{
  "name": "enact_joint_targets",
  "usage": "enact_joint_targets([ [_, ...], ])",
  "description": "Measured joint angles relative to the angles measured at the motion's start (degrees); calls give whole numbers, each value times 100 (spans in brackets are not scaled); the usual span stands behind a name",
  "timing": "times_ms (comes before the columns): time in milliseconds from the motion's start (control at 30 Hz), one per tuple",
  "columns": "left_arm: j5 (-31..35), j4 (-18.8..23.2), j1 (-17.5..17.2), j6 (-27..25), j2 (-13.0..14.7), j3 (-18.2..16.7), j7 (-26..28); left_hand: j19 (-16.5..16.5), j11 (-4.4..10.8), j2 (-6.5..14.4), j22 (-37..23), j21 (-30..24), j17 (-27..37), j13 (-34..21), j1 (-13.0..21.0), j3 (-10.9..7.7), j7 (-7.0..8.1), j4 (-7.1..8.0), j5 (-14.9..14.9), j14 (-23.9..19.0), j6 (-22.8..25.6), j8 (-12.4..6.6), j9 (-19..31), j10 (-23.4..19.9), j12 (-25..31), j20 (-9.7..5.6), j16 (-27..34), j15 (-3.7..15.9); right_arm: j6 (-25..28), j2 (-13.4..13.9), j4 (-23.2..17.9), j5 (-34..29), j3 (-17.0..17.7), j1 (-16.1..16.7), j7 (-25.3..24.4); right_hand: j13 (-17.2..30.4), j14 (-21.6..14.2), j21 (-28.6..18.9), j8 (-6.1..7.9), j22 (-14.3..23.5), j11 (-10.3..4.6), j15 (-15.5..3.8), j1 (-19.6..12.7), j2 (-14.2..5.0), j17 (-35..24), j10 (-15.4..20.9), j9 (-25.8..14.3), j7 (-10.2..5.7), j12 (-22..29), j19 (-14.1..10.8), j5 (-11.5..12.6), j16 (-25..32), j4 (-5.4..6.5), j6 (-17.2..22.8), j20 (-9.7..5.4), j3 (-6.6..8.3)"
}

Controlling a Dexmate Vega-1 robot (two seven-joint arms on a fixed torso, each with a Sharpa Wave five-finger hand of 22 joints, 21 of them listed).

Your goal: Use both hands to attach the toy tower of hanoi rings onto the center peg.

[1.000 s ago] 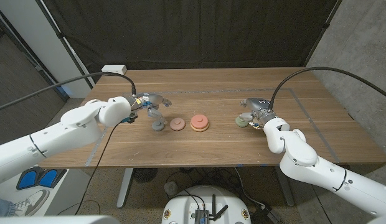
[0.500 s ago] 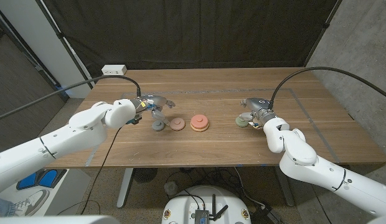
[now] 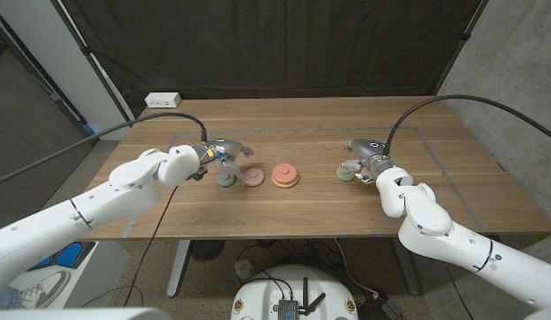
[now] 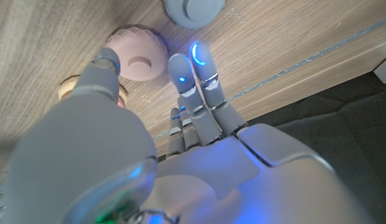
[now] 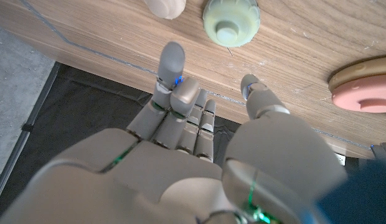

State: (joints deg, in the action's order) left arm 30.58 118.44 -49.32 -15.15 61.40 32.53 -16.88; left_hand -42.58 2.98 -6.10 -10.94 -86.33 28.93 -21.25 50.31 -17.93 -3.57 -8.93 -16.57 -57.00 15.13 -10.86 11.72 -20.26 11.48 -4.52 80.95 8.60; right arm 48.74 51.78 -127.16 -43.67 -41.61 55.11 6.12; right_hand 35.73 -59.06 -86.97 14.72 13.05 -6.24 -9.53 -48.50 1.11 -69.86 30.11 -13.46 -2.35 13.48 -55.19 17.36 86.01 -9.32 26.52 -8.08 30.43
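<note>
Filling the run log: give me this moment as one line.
left hand: open, over grey ring | right hand: open, by green ring | peg stack: orange, red

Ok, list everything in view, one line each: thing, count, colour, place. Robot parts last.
wooden table: one, brown, spans the head view.
base with peg: one, tan base carrying a salmon-pink ring, table centre.
pink ring: one, pale pink, just left of the base.
grey-blue ring: one, grey-blue, left of the pink ring.
green ring: one, pale green, right of the base.
cream ring: one, cream, beside the green ring in the right wrist view.
power strip: one, white, at the table's far left corner.
curtain: one, black, behind the table.
left hand: one, grey, fingers spread above the grey-blue and pink rings, holding nothing.
right hand: one, grey, fingers apart over the green ring.
</note>
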Motion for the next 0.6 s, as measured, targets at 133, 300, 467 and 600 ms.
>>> enact_joint_targets([
  [133, 55, -69, 29, 27, -77, 61, -23, 0, 0, 0, 0, 0, 1, 0, 0, 0, 0, 0, 0, 0, 0, 0, -21, 0, 0, 0, 21, 0, 4, -2, 3, 2, -3, -10, 1, 0, 0, 0, 0, -5, 0, 0, 0, 0, -5, 0, 0, -20, 0, 1, 0, 0, 0, 20, -1, 0],
  [300, 124, -115, 43, 45, -138, 100, -29, 0, 31, 0, 0, 0, 0, 28, 0, 0, 22, 0, 0, 0, 23, 0, -28, -31, 0, 0, 21, 0, 6, -3, 3, 10, -4, -14, 1, 0, 0, 0, 0, -28, 0, 0, 0, 0, -4, 0, 1, -18, 0, 63, 0, 0, 0, 22, 20, 0],
  [467, 172, -190, 46, 69, -211, 133, 14, 0, 15, 2, 0, 0, 0, 27, 2, 0, 7, 0, 0, 0, 50, 0, -28, -46, 37, 0, 38, 0, 10, -2, 3, 23, -4, -15, 1, 14, -1, 0, 0, -28, 11, 0, 0, 0, -4, 11, 1, 1, 0, 62, 0, 0, 10, 41, 20, 10],
  [600, 186, -247, 46, 86, -264, 161, 55, 0, 15, 31, 0, 0, 0, 27, 31, -1, 7, -1, 0, -4, 51, -43, -28, -46, 43, 0, 43, 4, 11, 6, -1, 30, -4, -15, 0, 28, -1, 0, 0, -28, 11, 0, 0, 0, -4, 11, 1, 1, 0, 62, 0, 0, 24, 41, 20, 24],
])
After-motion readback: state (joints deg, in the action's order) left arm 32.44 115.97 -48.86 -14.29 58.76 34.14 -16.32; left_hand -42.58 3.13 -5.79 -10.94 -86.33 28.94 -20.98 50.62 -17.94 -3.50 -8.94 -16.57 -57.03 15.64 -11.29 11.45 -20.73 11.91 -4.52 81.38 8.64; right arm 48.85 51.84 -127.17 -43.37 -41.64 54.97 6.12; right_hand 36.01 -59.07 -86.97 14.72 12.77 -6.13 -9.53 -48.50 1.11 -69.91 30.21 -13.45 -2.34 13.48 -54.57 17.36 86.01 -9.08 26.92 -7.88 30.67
